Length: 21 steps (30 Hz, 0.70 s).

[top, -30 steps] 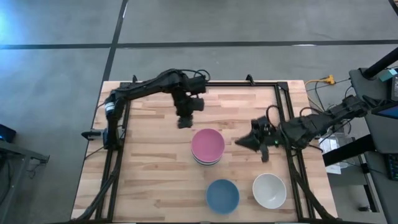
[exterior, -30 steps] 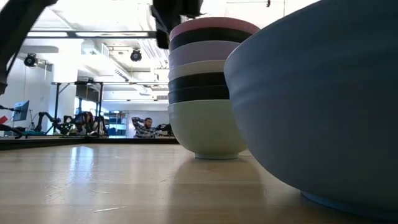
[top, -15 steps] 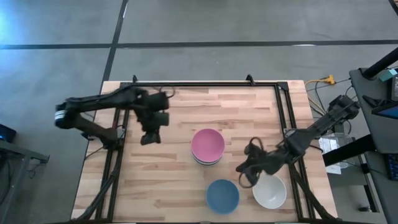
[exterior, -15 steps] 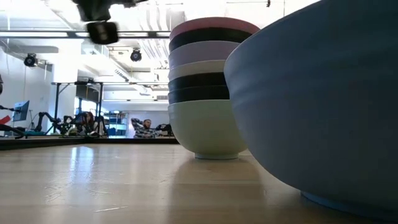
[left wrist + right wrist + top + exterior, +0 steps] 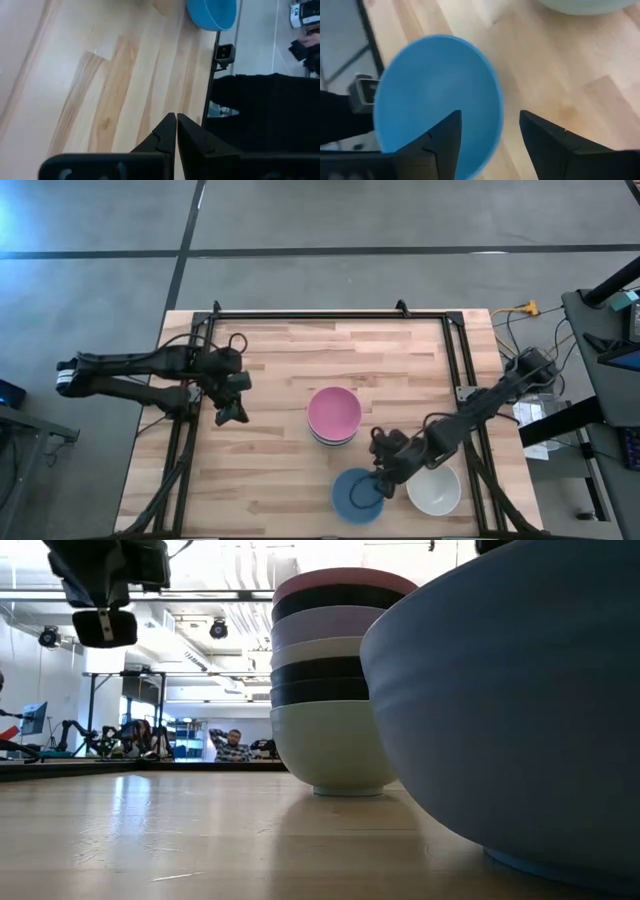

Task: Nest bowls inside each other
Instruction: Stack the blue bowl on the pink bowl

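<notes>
A stack of several nested bowls with the pink one on top (image 5: 333,414) stands on its white bottom bowl mid-table, and also shows in the low view (image 5: 335,680). A blue bowl (image 5: 352,498) and a white bowl (image 5: 436,490) stand apart near the front edge. My right gripper (image 5: 373,483) is open over the blue bowl's right rim (image 5: 496,107): one finger (image 5: 442,137) is over the bowl's inside, the other (image 5: 545,137) is outside it. My left gripper (image 5: 230,415) is shut and empty above the table's left part, and its shut fingers show in the left wrist view (image 5: 176,125). My right gripper comes at the blue bowl slanting down from the table's right, its fingers on either side of the rim (image 5: 496,107). I cannot tell whether a finger touches the bowl. The bowl stands upright on the table.
A dark metal frame (image 5: 455,350) runs round the tabletop's far, left and right sides. Bare wood lies between my left gripper and the stack. A small camera (image 5: 362,90) sits at the near edge by the blue bowl.
My left gripper has gone from beside the stack toward the table's left edge and somewhat nearer. My right gripper has gone from right of the stack toward the near edge and left, and now stands over the blue bowl's rim. The bowls have stayed put.
</notes>
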{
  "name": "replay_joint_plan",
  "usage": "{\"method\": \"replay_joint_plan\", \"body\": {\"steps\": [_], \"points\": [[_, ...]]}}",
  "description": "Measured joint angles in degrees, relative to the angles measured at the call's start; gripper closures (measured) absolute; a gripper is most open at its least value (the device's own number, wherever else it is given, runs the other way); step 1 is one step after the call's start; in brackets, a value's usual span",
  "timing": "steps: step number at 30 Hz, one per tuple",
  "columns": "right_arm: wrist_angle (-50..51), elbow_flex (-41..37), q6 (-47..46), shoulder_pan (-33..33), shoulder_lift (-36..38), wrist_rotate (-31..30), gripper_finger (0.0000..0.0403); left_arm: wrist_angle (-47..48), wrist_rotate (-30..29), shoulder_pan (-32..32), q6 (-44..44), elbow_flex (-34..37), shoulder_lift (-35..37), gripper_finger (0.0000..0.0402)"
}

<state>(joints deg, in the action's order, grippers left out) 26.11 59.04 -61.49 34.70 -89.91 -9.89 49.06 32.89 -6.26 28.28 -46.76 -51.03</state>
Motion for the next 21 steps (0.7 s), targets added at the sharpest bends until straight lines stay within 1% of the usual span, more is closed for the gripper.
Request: {"method": "replay_joint_plan", "body": {"steps": [2, 7, 9, 10, 12, 16, 17, 21], "points": [[0.3, 1.6, 0.0, 0.0, -2.8, 0.8, 0.0207, -1.0, 0.0, 0.1, 0.9, 1.5, 0.7, 0.0401], [1.6, 5.7, -0.5, -0.2, -10.8, 5.7, 0.0208, -1.8, 0.2, 0.3, 0.5, 2.4, 0.8, 0.0401], [2.5, 7.4, -1.3, -0.2, -13.0, 6.3, 0.0218, -2.0, 0.3, 0.4, -0.3, 2.4, 0.6, 0.0401], [2.6, 8.1, -1.4, -0.4, -13.3, 6.4, 0.0229, -2.1, 0.4, 0.4, -0.8, 2.4, 0.5, 0.0401], [4.4, 9.9, -1.4, -0.8, -13.2, 6.4, 0.0265, -2.2, 0.8, 0.4, -1.9, 2.4, 0.3, 0.0401], [13.5, 13.3, 0.6, -2.4, -12.0, 7.1, 0.0368, -2.4, 1.1, 0.4, -3.7, 2.4, 0.0, 0.0401], [15.8, 14.4, 1.8, -2.9, -11.1, 7.3, 0.0379, -2.4, 1.1, 0.4, -4.1, 2.4, -0.1, 0.0401], [23.0, 19.4, 6.5, -6.3, -6.2, 7.1, 0.0393, -2.4, 1.1, 0.4, -6.2, 2.4, -0.7, 0.0401]]}}
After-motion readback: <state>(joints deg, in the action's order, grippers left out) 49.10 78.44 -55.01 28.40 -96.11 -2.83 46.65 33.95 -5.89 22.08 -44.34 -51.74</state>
